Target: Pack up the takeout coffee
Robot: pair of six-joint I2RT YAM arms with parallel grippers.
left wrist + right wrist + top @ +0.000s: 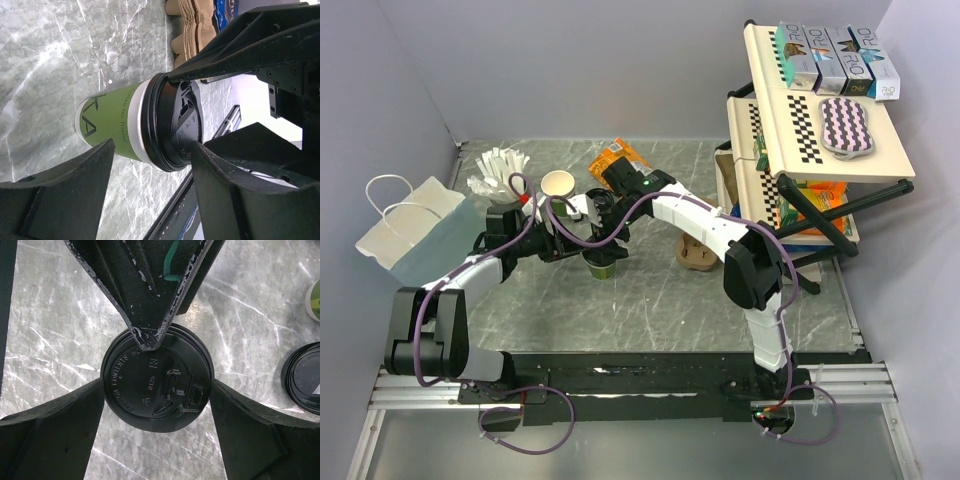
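The takeout coffee (pixel 601 264) stands upright on the marble table, a green and white paper cup (pixel 112 120) with a black lid (pixel 157 385). My right gripper (pixel 157 386) reaches down over it, and its two fingers press the lid's rim from opposite sides. My left gripper (pixel 152 145) comes in from the left with its jaws open. Its upper fingertip (pixel 149 337) rests on the edge of the lid, and its lower finger (pixel 75 190) hangs beside the cup's body.
A white paper bag (pixel 410 235) stands at the left. A lidless cup (pixel 558 184), white sticks (pixel 500 165) and an orange packet (pixel 620 158) lie behind. A cardboard carrier (pixel 698 255) and a tilted shelf rack (pixel 820 120) are on the right. A spare black lid (pixel 302 377) lies nearby.
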